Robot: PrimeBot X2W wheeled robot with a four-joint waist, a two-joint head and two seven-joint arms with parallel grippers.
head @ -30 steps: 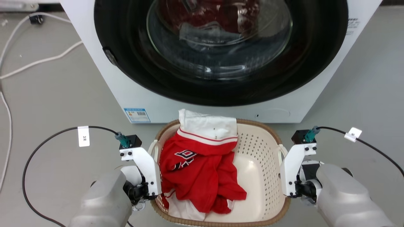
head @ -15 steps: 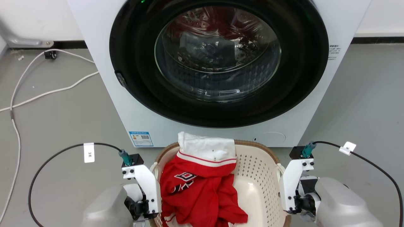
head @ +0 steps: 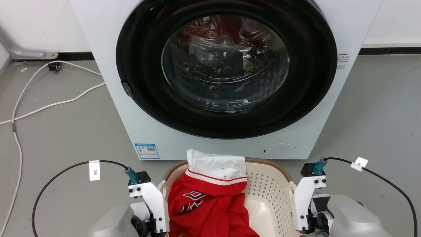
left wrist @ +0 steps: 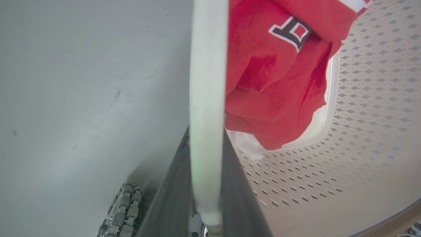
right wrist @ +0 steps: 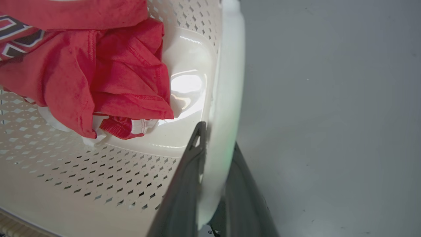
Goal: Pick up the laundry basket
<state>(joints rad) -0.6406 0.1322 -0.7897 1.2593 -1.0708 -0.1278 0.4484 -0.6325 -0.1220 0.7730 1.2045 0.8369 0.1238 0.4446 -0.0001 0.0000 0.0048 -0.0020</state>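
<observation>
The laundry basket (head: 268, 164), cream with a brown woven rim, sits at the bottom centre and holds a red and white garment (head: 204, 204). In the left wrist view my left gripper (left wrist: 206, 138) is shut on the basket's white loop handle (left wrist: 207, 75), one dark finger on each side. The perforated wall (left wrist: 361, 125) and the red garment (left wrist: 269, 82) lie to its right. My right gripper (right wrist: 217, 136) is shut the same way on the other handle (right wrist: 228, 82), with the basket's inside (right wrist: 82, 171) to its left. My wrists flank the basket in the head view.
A white front-loading washing machine (head: 108, 82) with a shut glass door (head: 227, 62) stands right behind the basket. White cables (head: 49, 105) trail over the grey floor at the left. Black cables (head: 59, 174) loop from both wrists.
The whole head picture has slid downward, so the camera has moved. More of the machine and back wall shows. Basket and grippers sit lower in view, their hold unchanged.
</observation>
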